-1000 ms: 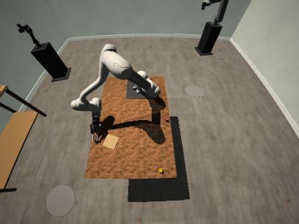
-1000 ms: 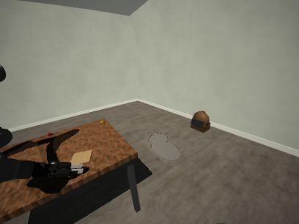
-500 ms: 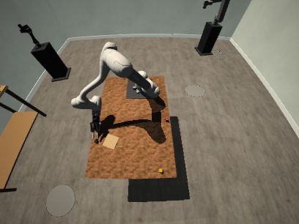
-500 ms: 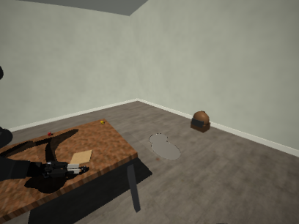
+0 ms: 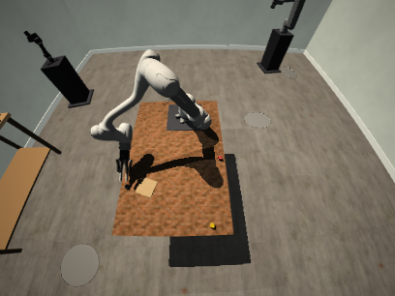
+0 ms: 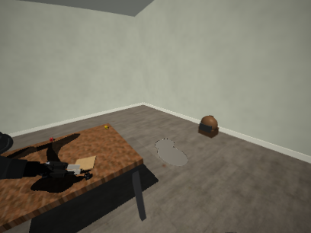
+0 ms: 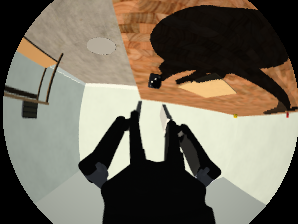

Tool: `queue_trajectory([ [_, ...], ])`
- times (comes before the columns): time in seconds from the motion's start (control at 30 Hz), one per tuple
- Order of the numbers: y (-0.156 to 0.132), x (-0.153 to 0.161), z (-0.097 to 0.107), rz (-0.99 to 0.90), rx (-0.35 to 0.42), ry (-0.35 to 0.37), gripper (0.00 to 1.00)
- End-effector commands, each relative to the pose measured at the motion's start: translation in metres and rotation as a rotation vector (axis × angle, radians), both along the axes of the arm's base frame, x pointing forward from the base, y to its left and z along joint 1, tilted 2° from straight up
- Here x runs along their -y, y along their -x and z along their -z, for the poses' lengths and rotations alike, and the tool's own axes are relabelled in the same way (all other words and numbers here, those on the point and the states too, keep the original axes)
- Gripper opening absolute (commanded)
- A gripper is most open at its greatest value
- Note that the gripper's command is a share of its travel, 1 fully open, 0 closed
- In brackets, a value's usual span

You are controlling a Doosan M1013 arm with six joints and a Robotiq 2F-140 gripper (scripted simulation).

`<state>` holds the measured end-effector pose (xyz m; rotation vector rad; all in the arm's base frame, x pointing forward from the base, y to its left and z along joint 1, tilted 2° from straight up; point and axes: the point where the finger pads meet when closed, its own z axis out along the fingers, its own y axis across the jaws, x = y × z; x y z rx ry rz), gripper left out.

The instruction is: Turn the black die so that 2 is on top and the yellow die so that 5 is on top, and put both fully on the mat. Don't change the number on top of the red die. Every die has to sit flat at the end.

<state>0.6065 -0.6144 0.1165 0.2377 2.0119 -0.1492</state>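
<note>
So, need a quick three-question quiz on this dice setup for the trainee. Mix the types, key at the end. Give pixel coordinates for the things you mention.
1. What, if anything, is between the fingertips of the Robotiq 2F-140 gripper (image 5: 124,180) (image 6: 80,170) (image 7: 151,108)?

2. Which die lies closest to a corner of the table (image 5: 169,213) (image 6: 114,148) (image 7: 137,30)?
a) black die
b) red die
c) yellow die (image 5: 212,225) (image 6: 107,127) (image 7: 235,116)

3. True or false: the black die (image 5: 128,186) (image 6: 88,176) (image 7: 155,80) lies off the square beige mat (image 5: 146,188) (image 6: 87,162) (image 7: 209,88).

Key: 1. nothing; 2. c; 3. true
</note>
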Motion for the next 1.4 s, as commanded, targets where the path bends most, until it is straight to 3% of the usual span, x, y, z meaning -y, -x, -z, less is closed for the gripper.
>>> queue_trajectory([
  [0.0,0.000,0.000,-0.008,-0.001,0.000,-0.001,0.35],
  [0.27,-0.002,-0.001,-0.013,-0.008,0.000,-0.005,0.35],
  [0.53,-0.045,-0.029,-0.024,-0.148,-0.025,-0.082,0.35],
  [0.73,-0.080,-0.063,-0.027,-0.300,-0.134,-0.186,0.35],
  [0.87,-0.087,-0.073,-0.026,-0.345,-0.200,-0.224,0.35],
  [1.0,-0.092,-0.082,-0.022,-0.388,-0.319,-0.274,0.35],
  [1.1,-0.092,-0.083,-0.021,-0.391,-0.334,-0.279,0.35],
  [1.13,-0.092,-0.084,-0.018,-0.399,-0.411,-0.300,0.35],
  [1.37,-0.085,-0.075,-0.015,-0.370,-0.614,-0.331,0.35],
])
